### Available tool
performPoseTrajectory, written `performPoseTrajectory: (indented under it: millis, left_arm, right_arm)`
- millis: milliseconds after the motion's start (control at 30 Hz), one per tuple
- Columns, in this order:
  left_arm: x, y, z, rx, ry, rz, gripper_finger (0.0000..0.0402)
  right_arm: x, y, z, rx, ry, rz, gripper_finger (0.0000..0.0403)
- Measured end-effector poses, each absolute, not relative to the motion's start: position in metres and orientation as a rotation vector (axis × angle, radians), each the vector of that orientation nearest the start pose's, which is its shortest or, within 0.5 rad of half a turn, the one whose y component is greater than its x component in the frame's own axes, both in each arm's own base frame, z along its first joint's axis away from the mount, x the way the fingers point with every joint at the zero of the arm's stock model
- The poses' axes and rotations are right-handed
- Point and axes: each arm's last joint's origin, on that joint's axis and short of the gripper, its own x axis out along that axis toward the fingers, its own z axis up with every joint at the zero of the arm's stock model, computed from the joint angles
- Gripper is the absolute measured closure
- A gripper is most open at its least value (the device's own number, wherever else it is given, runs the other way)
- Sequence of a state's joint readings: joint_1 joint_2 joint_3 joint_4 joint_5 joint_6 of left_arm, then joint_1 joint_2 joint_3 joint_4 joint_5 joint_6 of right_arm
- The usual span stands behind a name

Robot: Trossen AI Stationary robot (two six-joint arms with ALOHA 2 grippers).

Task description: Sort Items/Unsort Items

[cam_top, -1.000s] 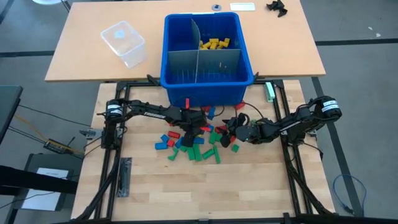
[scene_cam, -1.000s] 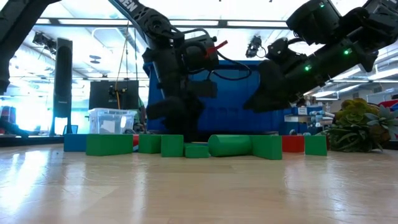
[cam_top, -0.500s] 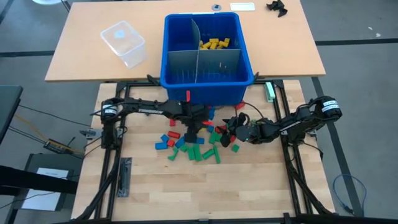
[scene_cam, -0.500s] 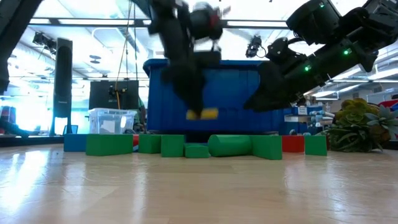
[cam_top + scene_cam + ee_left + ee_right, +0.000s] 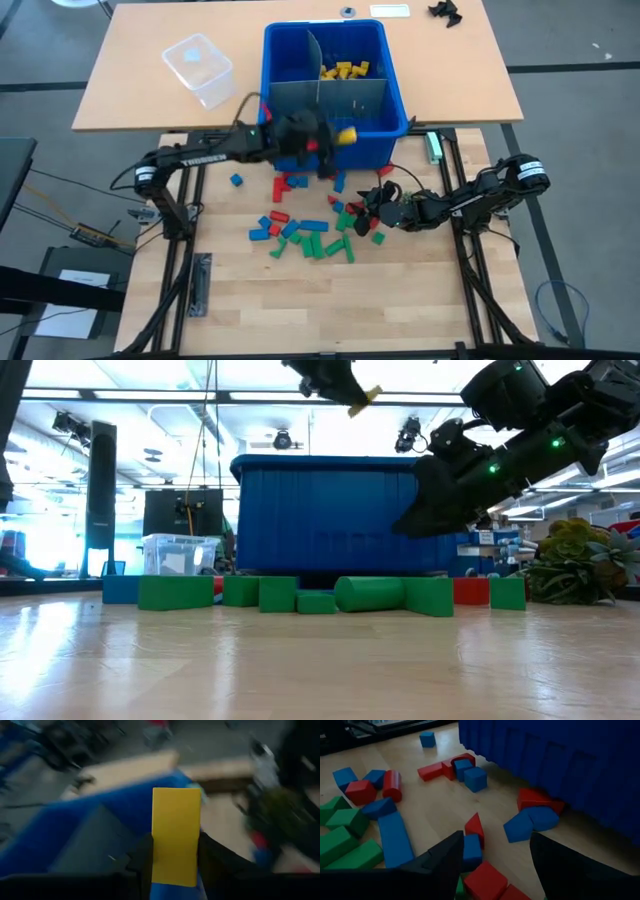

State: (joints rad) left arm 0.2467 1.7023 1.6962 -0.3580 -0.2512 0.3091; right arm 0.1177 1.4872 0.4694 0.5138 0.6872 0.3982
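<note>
My left gripper (image 5: 338, 135) is high above the blue bin's (image 5: 395, 70) near wall, shut on a yellow block (image 5: 175, 820); in the low view the yellow block (image 5: 365, 398) hangs above the bin's rim. Red, green and blue blocks (image 5: 310, 235) lie scattered on the wooden table in front of the bin. My right gripper (image 5: 492, 857) is low over the right part of this scatter, open, with a blue block (image 5: 471, 851) and a red block (image 5: 485, 880) on the table below its fingers. More yellow blocks (image 5: 345, 70) lie in the bin's far right compartment. My left gripper pinches the yellow block by its two long sides (image 5: 156, 862) between the two fingers, at the block's near end. The fingers (image 5: 212, 862) lie along the block, slanting slightly down from the table's left. The block sticks out ahead of them, lifted clear above the bin.
Grey divider sheets (image 5: 320, 100) split the bin into compartments. A clear plastic container (image 5: 200, 70) stands on the far table, left of the bin. A single blue block (image 5: 236, 180) lies apart at the left. Bare wood lies toward the table's near edge (image 5: 320, 320).
My left gripper has risen from the scattered blocks with a yellow block, lifting it clear of the table. It has moved toward the bin at the far edge and tipped from pointing steeply down to nearly level.
</note>
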Motion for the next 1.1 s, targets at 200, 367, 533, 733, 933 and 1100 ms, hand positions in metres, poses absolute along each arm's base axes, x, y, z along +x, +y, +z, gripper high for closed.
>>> performPoseTrajectory:
  millis: [200,367,533,733,933,1100]
  left_arm:
    - [0.373,0.155,0.399,0.278,0.272,0.601,0.0270]
    - [0.373,0.204,0.381,0.263,0.334,0.693,0.0270]
    - [0.378,0.248,0.373,0.247,0.356,0.770,0.0270]
    - [0.388,0.294,0.362,0.266,0.373,0.836,0.0270]
    - [0.393,0.334,0.349,0.260,0.362,0.901,0.0270]
    - [0.395,0.358,0.339,0.239,0.328,0.943,0.0260]
  right_arm:
    - [0.257,0.011,0.146,0.180,0.347,-0.643,0.0174]
    - [0.257,0.011,0.147,0.175,0.344,-0.643,0.0174]
    - [0.257,0.009,0.147,0.164,0.333,-0.683,0.0174]
    - [0.257,0.006,0.147,0.162,0.329,-0.706,0.0174]
    - [0.257,0.006,0.147,0.147,0.334,-0.704,0.0174]
    - [0.257,0.004,0.147,0.148,0.334,-0.710,0.0174]
